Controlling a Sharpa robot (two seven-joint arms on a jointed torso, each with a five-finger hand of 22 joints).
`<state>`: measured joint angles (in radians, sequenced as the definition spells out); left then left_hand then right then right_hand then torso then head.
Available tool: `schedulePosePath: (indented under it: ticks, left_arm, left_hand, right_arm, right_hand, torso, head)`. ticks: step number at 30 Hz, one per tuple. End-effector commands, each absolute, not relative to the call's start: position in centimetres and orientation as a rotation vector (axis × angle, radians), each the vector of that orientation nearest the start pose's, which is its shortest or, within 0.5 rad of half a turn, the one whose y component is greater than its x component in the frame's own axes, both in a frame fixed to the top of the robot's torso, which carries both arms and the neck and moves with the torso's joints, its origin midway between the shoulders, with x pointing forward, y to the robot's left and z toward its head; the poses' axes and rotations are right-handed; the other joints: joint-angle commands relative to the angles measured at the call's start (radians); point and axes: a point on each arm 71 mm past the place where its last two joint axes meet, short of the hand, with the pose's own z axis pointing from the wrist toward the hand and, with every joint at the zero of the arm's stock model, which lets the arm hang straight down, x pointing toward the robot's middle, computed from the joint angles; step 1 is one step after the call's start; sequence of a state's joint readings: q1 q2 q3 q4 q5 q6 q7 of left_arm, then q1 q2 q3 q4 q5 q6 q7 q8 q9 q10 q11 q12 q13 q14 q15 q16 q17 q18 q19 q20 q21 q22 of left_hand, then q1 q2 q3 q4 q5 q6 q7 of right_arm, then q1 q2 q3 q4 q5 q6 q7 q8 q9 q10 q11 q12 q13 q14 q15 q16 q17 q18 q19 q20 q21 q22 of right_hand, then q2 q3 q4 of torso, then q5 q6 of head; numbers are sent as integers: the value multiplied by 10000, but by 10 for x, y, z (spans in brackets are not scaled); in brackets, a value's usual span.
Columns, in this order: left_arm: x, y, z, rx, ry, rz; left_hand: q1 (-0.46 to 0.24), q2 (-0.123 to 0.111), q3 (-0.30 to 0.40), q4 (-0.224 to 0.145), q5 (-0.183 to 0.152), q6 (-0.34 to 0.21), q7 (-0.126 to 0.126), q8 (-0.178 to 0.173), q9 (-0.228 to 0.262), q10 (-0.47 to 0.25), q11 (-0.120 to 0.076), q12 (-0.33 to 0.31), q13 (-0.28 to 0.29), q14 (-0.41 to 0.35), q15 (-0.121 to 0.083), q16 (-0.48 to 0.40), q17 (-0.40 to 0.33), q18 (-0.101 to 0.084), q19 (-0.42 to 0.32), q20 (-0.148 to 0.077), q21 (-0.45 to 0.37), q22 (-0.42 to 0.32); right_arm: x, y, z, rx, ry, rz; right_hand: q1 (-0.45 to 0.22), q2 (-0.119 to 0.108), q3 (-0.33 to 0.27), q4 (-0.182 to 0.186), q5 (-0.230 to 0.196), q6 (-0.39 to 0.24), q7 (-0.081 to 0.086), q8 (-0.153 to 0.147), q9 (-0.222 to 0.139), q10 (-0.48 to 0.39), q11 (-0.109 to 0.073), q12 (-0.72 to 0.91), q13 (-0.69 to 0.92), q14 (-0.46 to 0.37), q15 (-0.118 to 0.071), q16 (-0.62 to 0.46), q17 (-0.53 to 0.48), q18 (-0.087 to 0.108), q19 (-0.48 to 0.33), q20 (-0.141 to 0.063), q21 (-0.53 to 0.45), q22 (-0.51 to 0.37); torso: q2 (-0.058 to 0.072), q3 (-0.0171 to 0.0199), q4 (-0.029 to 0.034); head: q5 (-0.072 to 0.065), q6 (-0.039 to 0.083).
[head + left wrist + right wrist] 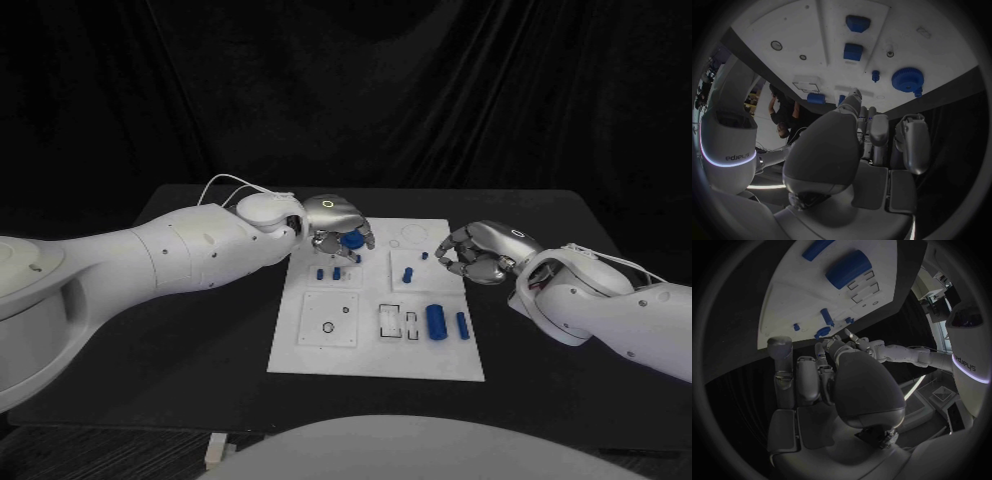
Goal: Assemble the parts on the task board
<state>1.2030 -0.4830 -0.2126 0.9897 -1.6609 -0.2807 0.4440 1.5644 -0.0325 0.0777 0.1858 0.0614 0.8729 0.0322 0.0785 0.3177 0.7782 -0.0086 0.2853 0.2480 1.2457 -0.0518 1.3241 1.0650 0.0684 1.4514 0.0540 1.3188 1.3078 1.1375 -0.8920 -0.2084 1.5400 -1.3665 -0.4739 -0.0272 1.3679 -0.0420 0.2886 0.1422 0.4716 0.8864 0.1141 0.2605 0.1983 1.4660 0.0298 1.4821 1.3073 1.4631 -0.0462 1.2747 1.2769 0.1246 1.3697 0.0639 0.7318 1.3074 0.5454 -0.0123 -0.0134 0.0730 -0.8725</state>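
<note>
The white task board (368, 355) lies mid-table. My left hand (335, 222) hovers over its far left corner, fingers apart around a blue gear (351, 241). In the left wrist view the gear (908, 79) stands on the board (811, 30) beyond the fingertips (853, 100), and nothing is in the hand (861, 150). Two small blue blocks (327, 272) sit just nearer. My right hand (483, 256) hangs at the board's right edge, fingers loosely curved, holding nothing. A blue peg (408, 273) stands near it.
Two blue cylinders (436, 322) (463, 325) lie on the board's near right part; the larger one (848, 267) also appears in the right wrist view. Square and round recesses (329, 325) mark the near left. Black table (188, 340) surrounds the board.
</note>
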Motion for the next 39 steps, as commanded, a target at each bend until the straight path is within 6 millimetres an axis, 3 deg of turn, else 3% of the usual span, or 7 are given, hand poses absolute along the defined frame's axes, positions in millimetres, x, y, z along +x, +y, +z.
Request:
schedulePosePath:
  ticks: [1,7,12,18,22,27,39]
  left_arm:
    - [522,140,-268,8942,16449,-7264]
    - [525,138,-274,8799,16633,-6833]
    - [528,137,-276,8660,16696,-6575]
    - [528,133,-279,8600,16781,-6475]
    - [529,132,-281,8586,16873,-6427]
    - [530,131,-284,8567,17025,-6352]
    - [531,131,-291,8489,17197,-6214]
  left_hand:
    - [-146,8,-8,-31,-58,115,-29,42,-28,129,-8,-20,21,18,-11,20,-37,-80,63,-16,-54,1712]
    - [-267,61,44,-60,86,328,42,83,-51,287,81,28,115,-77,4,-10,-173,-67,28,-16,-137,1710]
    - [-197,92,268,-248,396,200,45,-76,-163,21,101,-204,108,-293,33,-100,-444,-31,-61,7,-333,1684]
    - [-202,156,371,-294,486,133,23,-121,-207,14,96,-248,101,-348,38,-112,-507,-24,-83,17,-380,1684]
    - [-189,192,485,-347,608,134,15,-121,-234,135,100,-239,108,-343,44,-82,-493,-28,-79,24,-376,1700]
    - [-305,168,585,-338,621,117,-8,-126,-275,390,120,-209,118,-344,58,-47,-522,-34,-61,31,-359,1726]
    - [-604,44,646,-267,429,-15,-89,-148,-354,736,147,-177,176,-424,87,-49,-647,-23,-86,53,-441,1733]
  right_arm:
    - [439,-221,-259,-915,17200,7029]
    - [439,-220,-259,-938,17228,7070]
    - [440,-219,-259,-954,17238,7118]
    - [440,-218,-260,-966,17261,7134]
    - [440,-217,-260,-955,17282,7136]
    - [441,-217,-260,-931,17306,7131]
    - [442,-217,-262,-900,17390,7055]
  right_hand:
    - [-102,-18,-12,48,41,66,13,36,16,109,4,-7,1423,358,42,26,-9,113,5,4,-4,804]
    - [-103,-21,-10,47,47,70,11,38,17,95,2,-20,1404,355,42,12,-23,114,4,3,-14,803]
    - [-95,-14,7,40,80,72,6,40,17,84,-6,-31,1390,349,39,-11,-45,118,1,2,-34,799]
    - [-89,-13,17,34,100,72,3,40,17,78,-8,-37,1383,350,37,-4,-38,119,1,1,-42,798]
    - [-85,-12,22,30,109,71,3,39,17,70,-9,-45,1373,348,36,-10,-44,120,-1,0,-50,796]
    - [-85,-12,22,30,109,71,3,39,17,70,-9,-45,1373,348,36,-10,-44,120,-1,0,-50,796]
    - [-58,-10,62,1,185,64,5,35,15,56,-8,-59,1355,340,33,-32,-65,125,-6,-4,-87,790]
  torso:
    - [6,-2,-10]
    - [12,-7,-12]
    - [6,-4,-20]
    - [6,2,16]
    - [4,8,-4]
    - [-1,7,9]
    - [-15,10,-26]
  head:
    - [-26,-2]
    - [-3,-2]
    - [13,-2]
    - [-44,-2]
    - [-30,-2]
    - [-79,-2]
    - [-53,-2]
